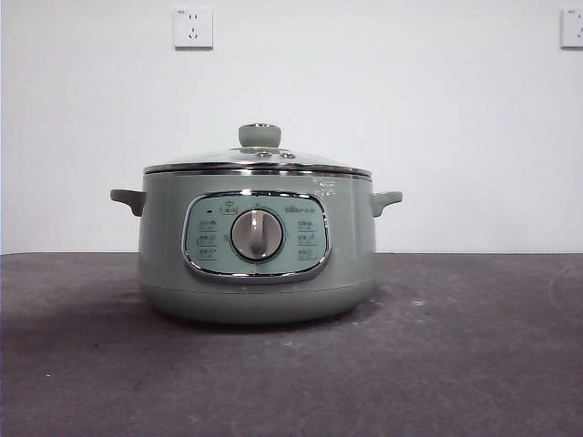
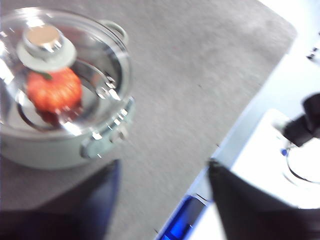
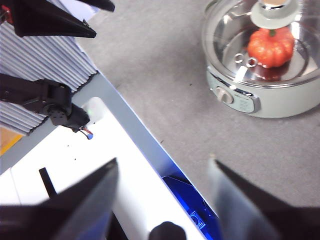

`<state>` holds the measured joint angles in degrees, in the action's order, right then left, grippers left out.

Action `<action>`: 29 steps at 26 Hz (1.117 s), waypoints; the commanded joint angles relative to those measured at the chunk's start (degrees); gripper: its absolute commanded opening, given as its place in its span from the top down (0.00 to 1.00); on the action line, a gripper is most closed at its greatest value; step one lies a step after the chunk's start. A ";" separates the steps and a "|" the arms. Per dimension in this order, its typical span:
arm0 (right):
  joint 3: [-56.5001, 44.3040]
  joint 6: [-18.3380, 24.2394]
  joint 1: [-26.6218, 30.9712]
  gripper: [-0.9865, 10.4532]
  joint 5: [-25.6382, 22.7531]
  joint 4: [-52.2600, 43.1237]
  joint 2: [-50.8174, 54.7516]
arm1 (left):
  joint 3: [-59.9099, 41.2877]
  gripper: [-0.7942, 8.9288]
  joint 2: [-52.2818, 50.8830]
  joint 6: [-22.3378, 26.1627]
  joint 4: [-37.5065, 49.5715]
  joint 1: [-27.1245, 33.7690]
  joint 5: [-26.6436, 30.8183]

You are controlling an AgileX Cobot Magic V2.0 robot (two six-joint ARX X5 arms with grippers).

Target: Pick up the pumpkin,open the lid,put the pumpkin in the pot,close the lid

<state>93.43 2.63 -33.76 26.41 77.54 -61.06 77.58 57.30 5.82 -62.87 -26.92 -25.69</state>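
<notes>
The left gripper hangs open and empty above the grey surface, well off to one side of the pot; its jaws stand wide apart with nothing between them. The right gripper is likewise open and empty, out over the surface's edge and well apart from the pot.

In the front view the pot sits square on the surface, dial facing the camera, one handle out to each side, and the lid rests level on its rim with the knob upright at the centre. Both wrist views show the pumpkin through the glass, on the pot's floor beneath the knob.

By my judgement the task is essentially done: pumpkin in, lid seated. What remains is to keep both arms clear so nothing nudges the lid, and to check the chrome rim sits even all round, which it appears to.

The pumpkin seems to stand upright, its stem pointing up towards the lid; its stem axis runs vertically, though blur makes any tilt hard to judge.
</notes>
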 commanded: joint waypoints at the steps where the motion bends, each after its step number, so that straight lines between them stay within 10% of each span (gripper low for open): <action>1: -0.11 0.90 -0.11 0.92 0.24 0.92 -0.07 | -0.24 0.92 -0.68 -0.42 -0.72 -0.13 -0.20; 24: -0.11 0.44 -0.09 0.91 0.24 0.92 0.24 | -0.26 0.92 -0.68 -0.39 -0.81 -0.11 0.15; 29: -0.11 0.44 -0.11 0.91 0.26 0.92 0.37 | -0.28 0.92 -1.49 5.62 2.80 1.31 5.16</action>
<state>93.43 2.87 -33.74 26.46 77.54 -60.93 77.54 56.40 8.47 -61.80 -26.22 -21.82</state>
